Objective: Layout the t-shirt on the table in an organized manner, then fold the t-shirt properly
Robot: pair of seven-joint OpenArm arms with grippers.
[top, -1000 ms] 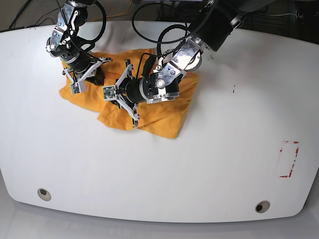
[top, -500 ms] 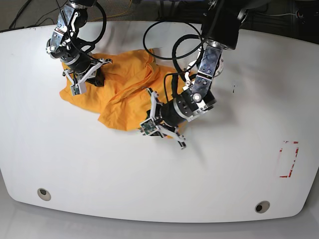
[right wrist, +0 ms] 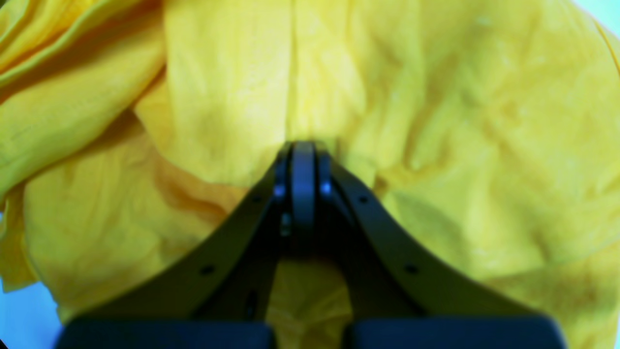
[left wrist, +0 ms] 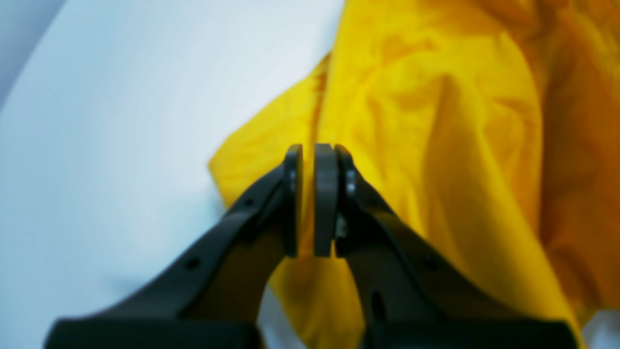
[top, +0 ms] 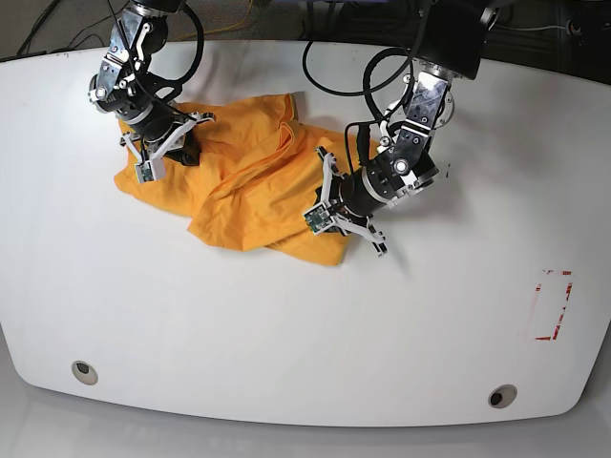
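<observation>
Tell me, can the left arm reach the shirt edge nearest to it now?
Probably yes: the left end effector, shut, hangs right at the shirt edge, with nothing between them.

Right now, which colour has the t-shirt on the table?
Plain orange-yellow, no pattern; the t-shirt shows best in the base view.

t-shirt on table, far-left part; grommets near front edge

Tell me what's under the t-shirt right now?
Only the white table shows around the crumpled t-shirt. Anything beneath its bunched folds is covered; the right wrist view shows almost only fabric there.
</observation>
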